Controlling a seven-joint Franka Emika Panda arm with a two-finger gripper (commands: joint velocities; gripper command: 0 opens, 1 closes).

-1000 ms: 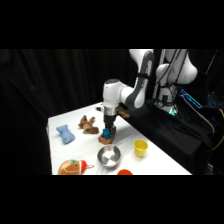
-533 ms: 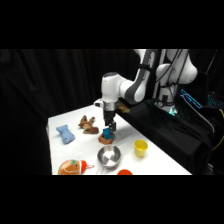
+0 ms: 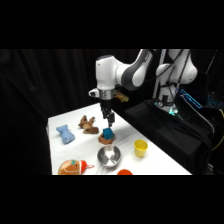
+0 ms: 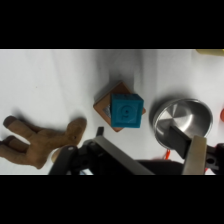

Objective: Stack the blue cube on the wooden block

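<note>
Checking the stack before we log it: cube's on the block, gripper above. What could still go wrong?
1. The small teal-blue cube sits turned and shifted toward one corner of the flat brown wooden block, so a nudge might slide it off.
2. The open gripper hangs well above the stack; a downward move could clip the cube.
3. The shiny metal bowl and brown plush toy lie close, so a falling cube could roll against them.

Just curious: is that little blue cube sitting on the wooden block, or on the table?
On the block. The blue cube rests on the wooden block, whose brown edges show around it; the hand is above, apart.
</note>
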